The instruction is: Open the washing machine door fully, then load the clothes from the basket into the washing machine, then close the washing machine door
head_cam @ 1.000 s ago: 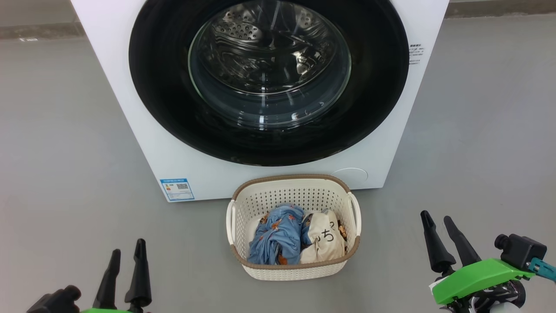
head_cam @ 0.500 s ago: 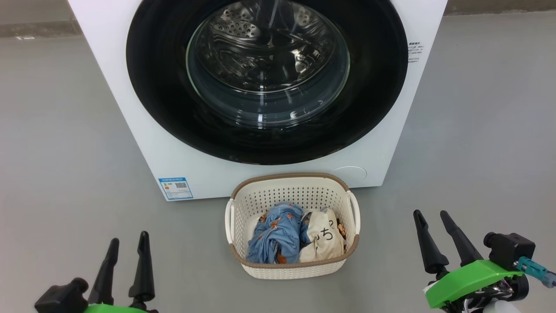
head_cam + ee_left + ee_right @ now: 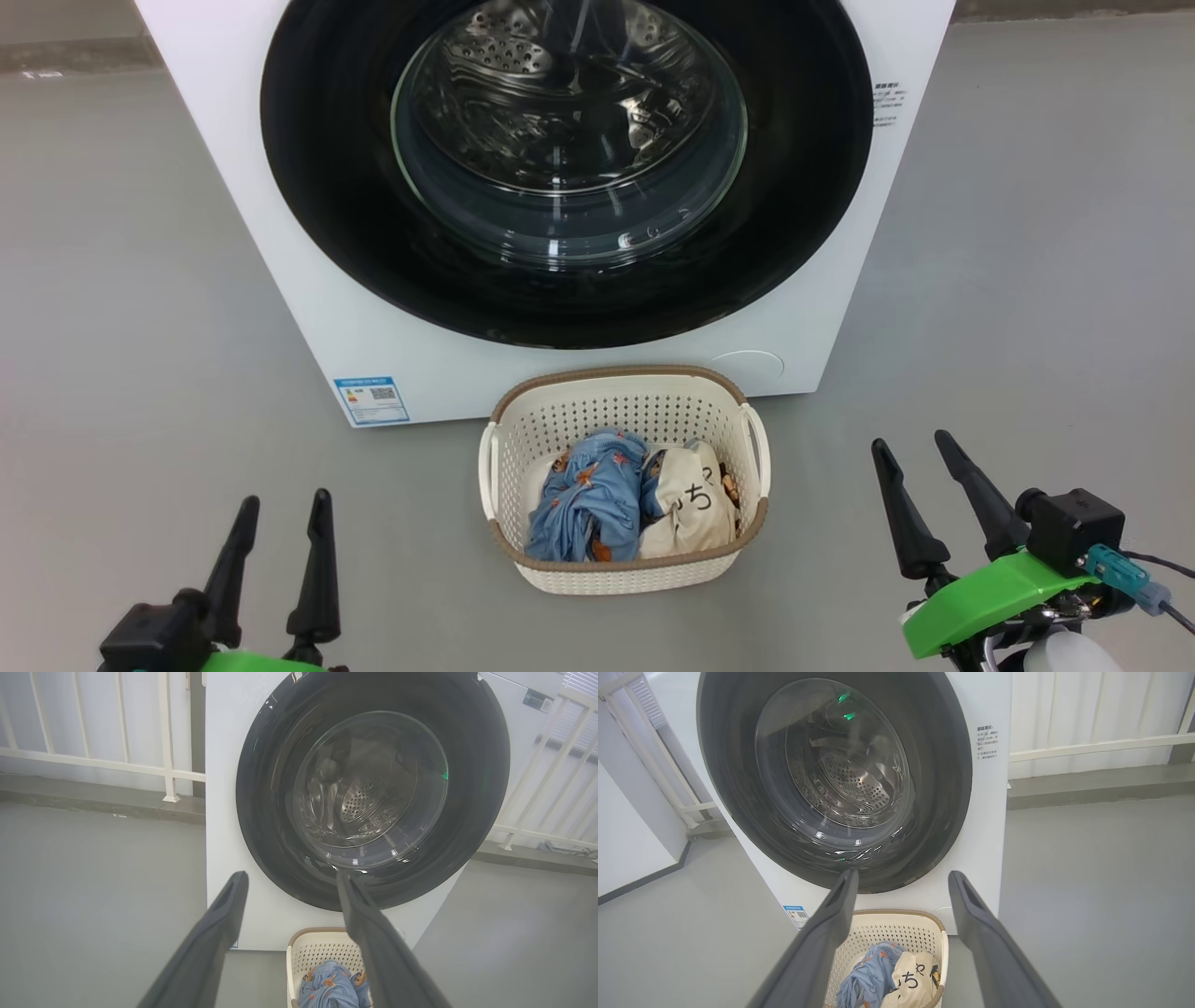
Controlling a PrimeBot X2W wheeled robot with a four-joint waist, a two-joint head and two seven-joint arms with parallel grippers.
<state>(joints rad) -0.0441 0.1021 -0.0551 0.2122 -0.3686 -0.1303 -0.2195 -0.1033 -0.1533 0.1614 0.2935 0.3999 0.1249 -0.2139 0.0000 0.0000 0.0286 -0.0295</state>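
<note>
The white washing machine [image 3: 308, 308] stands ahead with its round black-rimmed door [image 3: 565, 168] closed, the steel drum visible through the glass. On the floor just in front sits the cream basket [image 3: 624, 569], holding the clothes: a light blue garment [image 3: 583, 495] and a cream one with black characters [image 3: 695, 509]. My left gripper [image 3: 285, 509] is open at the lower left, well left of the basket. Over at the lower right, my right gripper [image 3: 913, 448] is open too, clear of the basket. Both are empty. The wrist views show the door [image 3: 373, 788] [image 3: 836, 774] and the basket [image 3: 322, 947] [image 3: 892, 928] beyond spread fingers.
Grey floor [image 3: 121, 327] lies open on both sides of the machine. A blue label sticker [image 3: 371, 399] marks the machine's lower left corner. White railings [image 3: 93, 760] [image 3: 1087, 746] and a raised kerb run behind it.
The head camera has shifted slightly, so the machine and basket sit a little higher and to the left. Both grippers have risen somewhat in the picture; both stay open.
</note>
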